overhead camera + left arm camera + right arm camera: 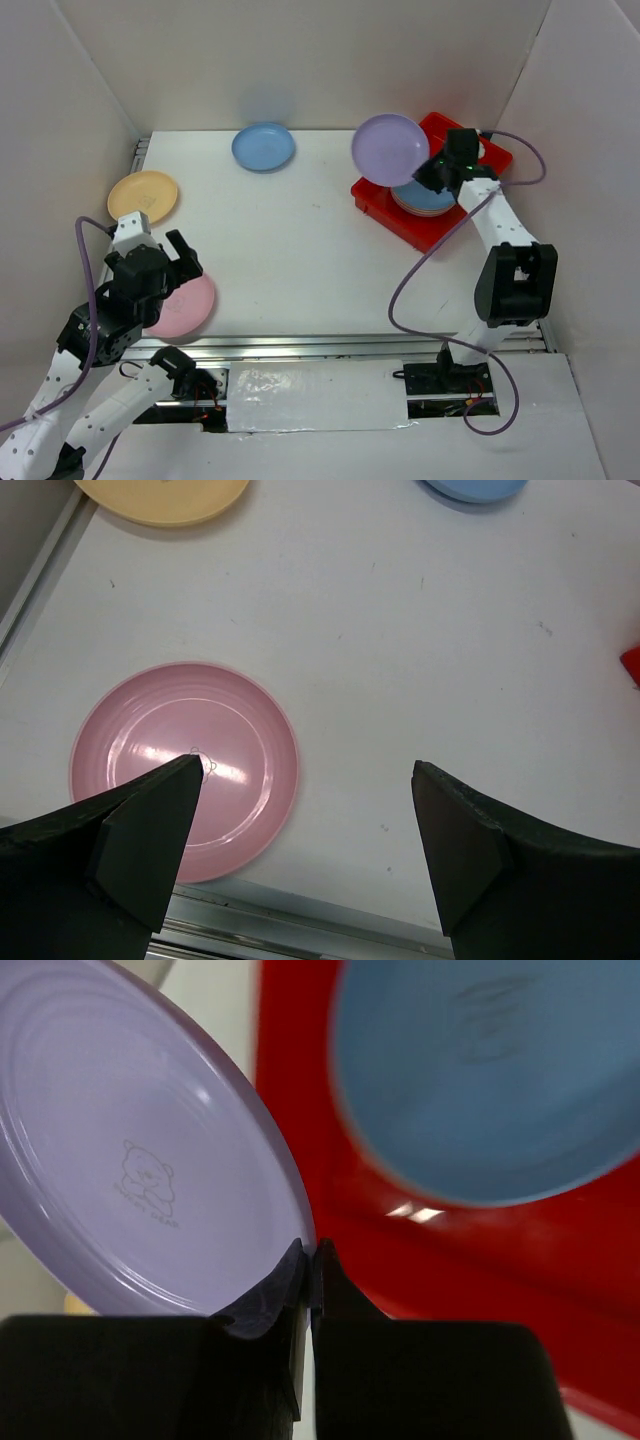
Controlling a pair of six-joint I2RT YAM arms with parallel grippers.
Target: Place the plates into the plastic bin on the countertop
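My right gripper (432, 166) is shut on the rim of a lilac plate (389, 149), held tilted in the air over the left edge of the red plastic bin (400, 222). In the right wrist view the lilac plate (140, 1150) fills the left and the bin (470, 1260) lies below. A stack of plates topped by a blue one (425, 198) sits in the bin. My left gripper (175, 262) is open above a pink plate (185, 306), also seen in the left wrist view (185, 765). A yellow plate (142, 196) and a blue plate (264, 146) lie on the white countertop (300, 250).
White walls enclose the countertop on three sides. A metal rail (330, 345) runs along the near edge, just in front of the pink plate. The right arm's purple cable (410, 270) loops over the table beside the bin.
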